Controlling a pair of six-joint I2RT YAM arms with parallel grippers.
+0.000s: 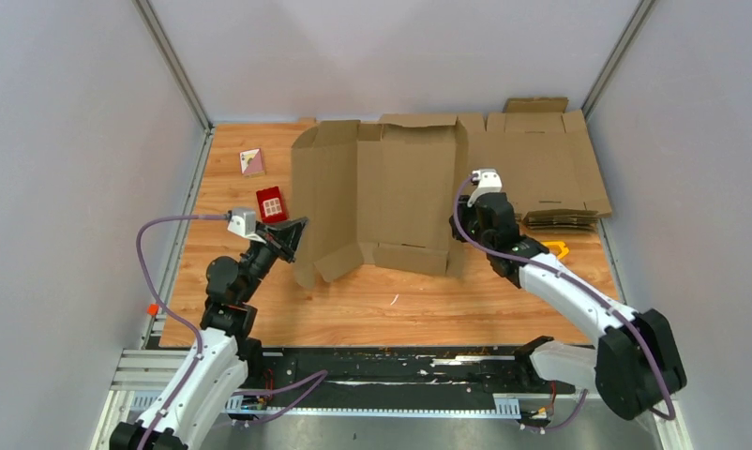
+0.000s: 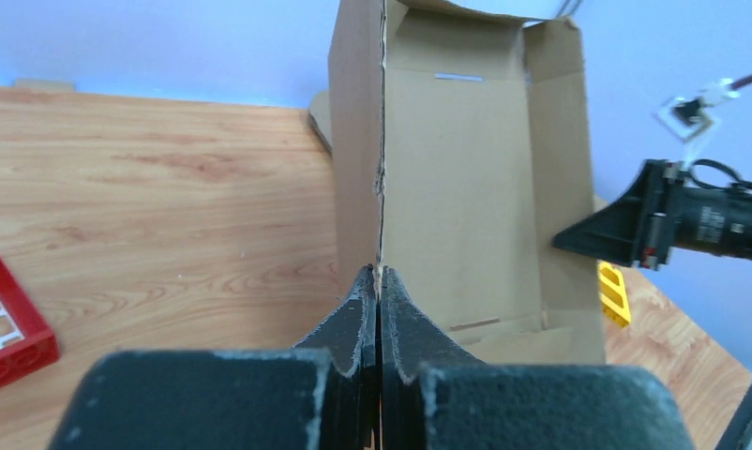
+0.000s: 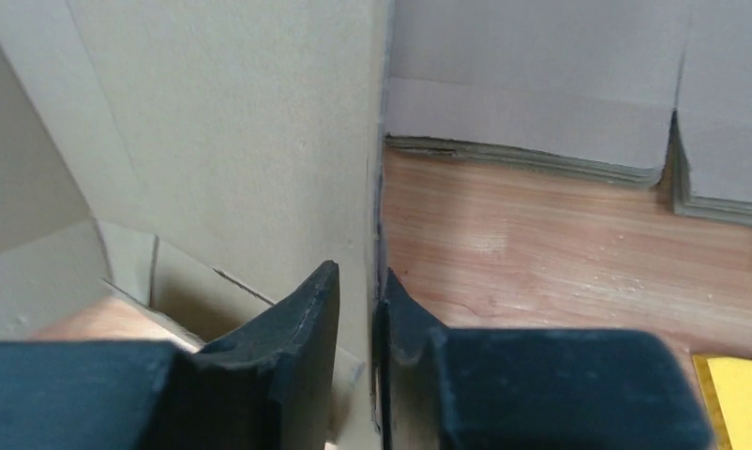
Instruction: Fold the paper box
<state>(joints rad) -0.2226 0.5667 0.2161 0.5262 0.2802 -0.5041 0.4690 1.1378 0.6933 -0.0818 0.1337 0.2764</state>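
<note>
The paper box (image 1: 400, 187) is a brown die-cut cardboard sheet standing upright mid-table, its side panels bent forward. My left gripper (image 1: 293, 234) is shut on the edge of its left flap; in the left wrist view the gripper (image 2: 380, 272) pinches the thin cardboard edge of the box (image 2: 466, 187). My right gripper (image 1: 461, 230) is at the right side panel. In the right wrist view the gripper (image 3: 361, 277) straddles that panel's edge, jaws slightly apart. The edge lies against the right finger, with a gap to the left one, and the panel (image 3: 232, 141) fills the left.
A small red box (image 1: 272, 203) lies just left of the sheet, also in the left wrist view (image 2: 2, 328). A pile of flat cardboard sheets (image 1: 546, 159) sits back right. A yellow object (image 1: 555, 248) lies by the right arm. A small pink card (image 1: 252, 162) lies back left.
</note>
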